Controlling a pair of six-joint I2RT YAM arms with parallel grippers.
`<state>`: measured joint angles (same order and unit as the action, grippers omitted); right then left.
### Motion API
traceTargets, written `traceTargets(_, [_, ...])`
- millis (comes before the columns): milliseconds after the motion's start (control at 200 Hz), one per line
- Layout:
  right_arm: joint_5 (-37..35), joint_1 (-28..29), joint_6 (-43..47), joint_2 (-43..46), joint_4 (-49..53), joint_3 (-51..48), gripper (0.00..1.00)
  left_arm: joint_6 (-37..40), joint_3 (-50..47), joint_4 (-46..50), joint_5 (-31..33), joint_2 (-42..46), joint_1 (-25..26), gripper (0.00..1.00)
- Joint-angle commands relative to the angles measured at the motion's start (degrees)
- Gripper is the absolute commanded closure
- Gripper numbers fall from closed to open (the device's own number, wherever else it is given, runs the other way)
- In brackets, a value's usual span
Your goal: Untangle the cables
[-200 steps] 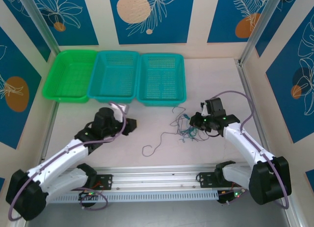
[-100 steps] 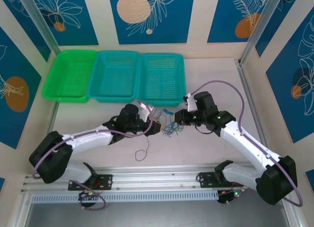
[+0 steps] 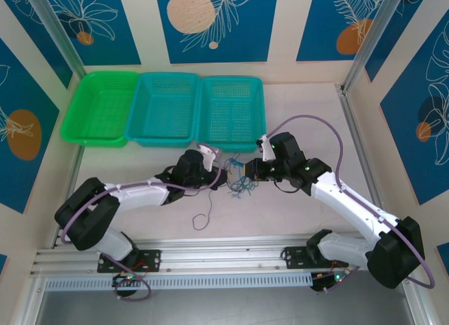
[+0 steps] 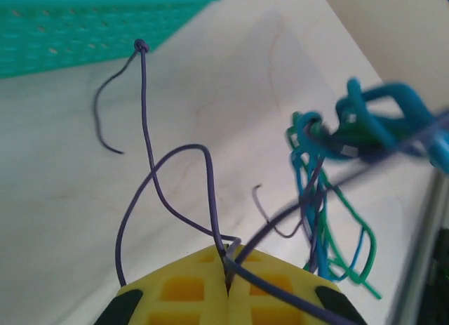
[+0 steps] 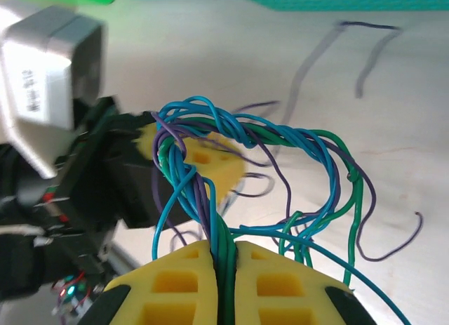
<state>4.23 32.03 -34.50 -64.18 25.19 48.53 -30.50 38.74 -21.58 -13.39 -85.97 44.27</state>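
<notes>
Cables: a small knot of blue, teal-green and purple-grey strands at the centre of the top view. It sits over the table, just below the rightmost teal basket. One thin strand trails from the knot toward the lower left and ends in a loose curl on the bare surface.

The left gripper meets the knot from the left and the right gripper from the right. They are nearly tip to tip, with the knot between them.

Left wrist view: yellow pads clenched together, with a single purple-grey strand pinched in the seam. The strand loops toward the upper left of the frame. The blue and green bunch hangs in loops at the right of the frame.

Right wrist view: yellow pads pressed tight on a bunch of blue, green and purple strands. The strands rise from the seam and arch over in a twisted loop at frame centre. The left gripper's dark body and one yellow pad sit behind the loop, at the left of the frame.

Farther out, top view: a second teal basket and a green basket continue the row toward the upper left.
</notes>
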Motion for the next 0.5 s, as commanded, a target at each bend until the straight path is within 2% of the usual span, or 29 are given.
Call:
traceTargets(0, [-11.9,-3.3,-3.1,1.2,6.3,0.8,1.0,-1.8,-1.6,4.2,8.8,4.1,-1.2,1.0])
traceTargets(90, [-13.3,-9.4,-5.4,3.4,8.0,-2.1,1.0,-3.7,-4.0,9.5,12.3,8.2,-4.5,1.0])
traceTargets(265, [-8.8,-20.2,-7.6,7.8,7.2,-8.2,0.87,-2.8,-8.4,13.0,10.1,15.8,-9.9,1.0])
traceTargets(440, [-9.4,-22.6,-7.3,8.1,7.9,-9.4,0.74,0.9,-8.4,16.7,10.1,20.5,-10.6,1.0])
traceTargets(495, [-10.2,-23.0,-7.3,7.8,8.6,-9.2,0.73,1.5,-8.3,17.8,10.9,21.3,-10.6,1.0])
